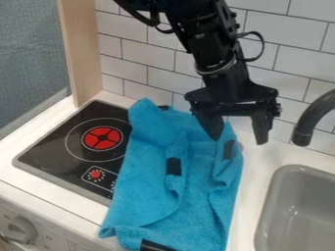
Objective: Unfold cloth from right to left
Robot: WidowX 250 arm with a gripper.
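Note:
The black gripper (239, 138) hangs above the upper right part of the blue cloth (147, 181), fingers apart and pointing down. Its left finger is over the cloth and its right finger is past the cloth's right edge; nothing is held between them. Rumpled, with folds along its middle and right side, the cloth lies between the stove and the sink and covers part of the stove's right side. Black patches show at its middle, right edge and bottom.
A black toy stove top (78, 142) with a red burner is on the left. The grey sink (298, 211) is at the lower right, with a dark curved faucet (314, 115) above it. White tiled wall (147, 63) stands behind, beside a wooden panel (82, 49).

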